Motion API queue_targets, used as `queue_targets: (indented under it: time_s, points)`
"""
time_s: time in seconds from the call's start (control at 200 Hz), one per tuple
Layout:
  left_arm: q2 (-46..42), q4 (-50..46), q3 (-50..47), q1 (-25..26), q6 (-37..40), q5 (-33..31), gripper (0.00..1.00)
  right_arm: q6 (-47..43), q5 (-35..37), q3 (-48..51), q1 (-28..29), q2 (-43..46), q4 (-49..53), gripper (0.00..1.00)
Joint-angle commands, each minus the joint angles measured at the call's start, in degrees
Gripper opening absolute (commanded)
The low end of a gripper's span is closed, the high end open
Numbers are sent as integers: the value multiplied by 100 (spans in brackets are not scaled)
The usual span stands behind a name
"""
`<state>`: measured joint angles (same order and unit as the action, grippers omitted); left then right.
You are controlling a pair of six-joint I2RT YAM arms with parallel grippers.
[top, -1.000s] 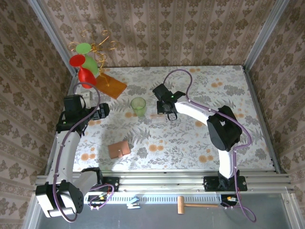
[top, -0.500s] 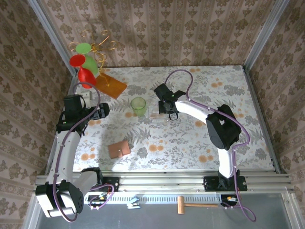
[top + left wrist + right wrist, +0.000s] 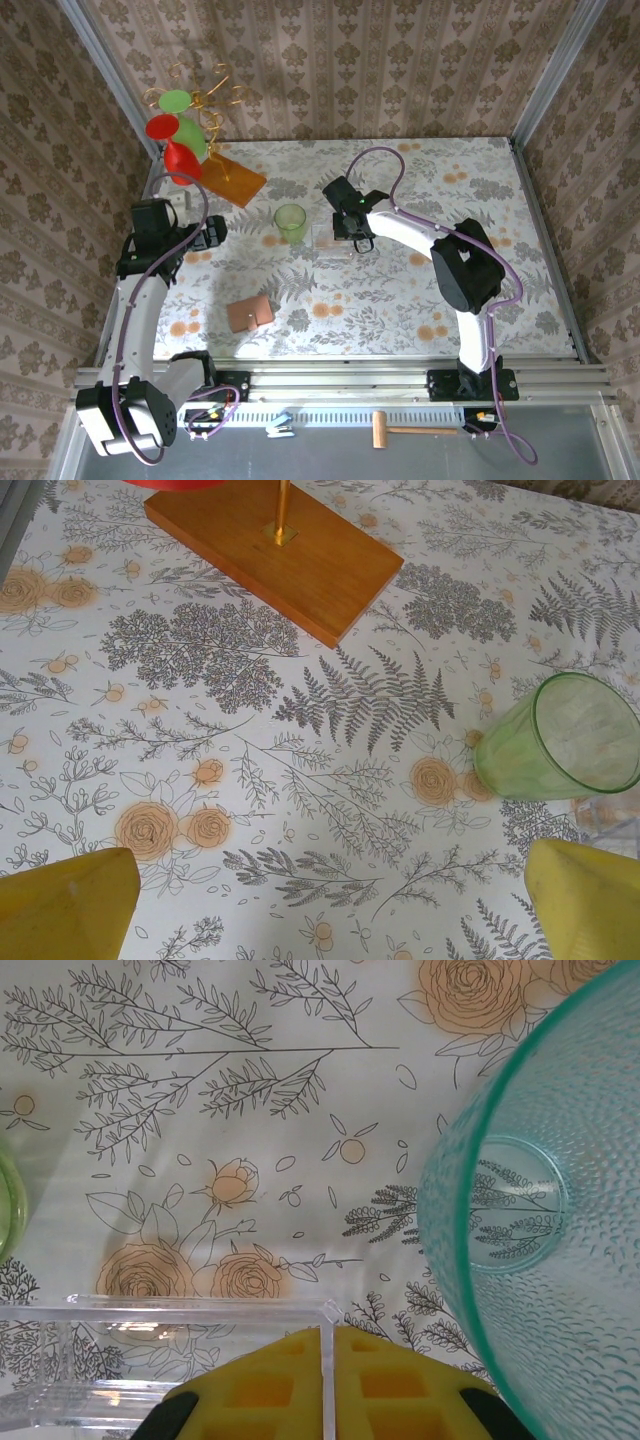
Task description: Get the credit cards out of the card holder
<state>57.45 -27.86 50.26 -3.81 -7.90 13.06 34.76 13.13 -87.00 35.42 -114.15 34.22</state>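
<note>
The card holder (image 3: 250,313), a small tan-brown wallet, lies on the flowered table in front of the left arm, apart from both grippers. I cannot make out the credit cards. My right gripper (image 3: 352,238) is at mid-table, just right of a green cup (image 3: 290,222). Its yellow pads (image 3: 260,1390) are shut on the thin upright wall of a clear plastic box (image 3: 160,1360). My left gripper (image 3: 215,232) hangs open over bare tablecloth, its yellow fingertips (image 3: 70,905) far apart with nothing between them.
A wooden board (image 3: 232,178) with a gold wire stand carries red and green cups (image 3: 165,127) at the back left. The green cup (image 3: 560,740) stands well to the right of the left gripper. A teal cup (image 3: 540,1210) stands just right of the right gripper.
The right gripper has shifted slightly at mid-table with the clear box at its tips. The left arm and the card holder have stayed where they were.
</note>
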Motion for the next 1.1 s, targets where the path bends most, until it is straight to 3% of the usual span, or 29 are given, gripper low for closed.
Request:
queue_targets:
  time_s: [0.0, 0.545, 1.095]
  points:
    - [-102, 43, -60, -32, 8, -5, 100, 170, -14, 46, 35, -58, 174, 9]
    - [-107, 43, -60, -48, 5, -23, 100, 207, 118, 92, 71, 103, 235, 16]
    - [153, -115, 54, -46, -19, 191, 100, -107, -66, 92, 365, 862, 325, 19]
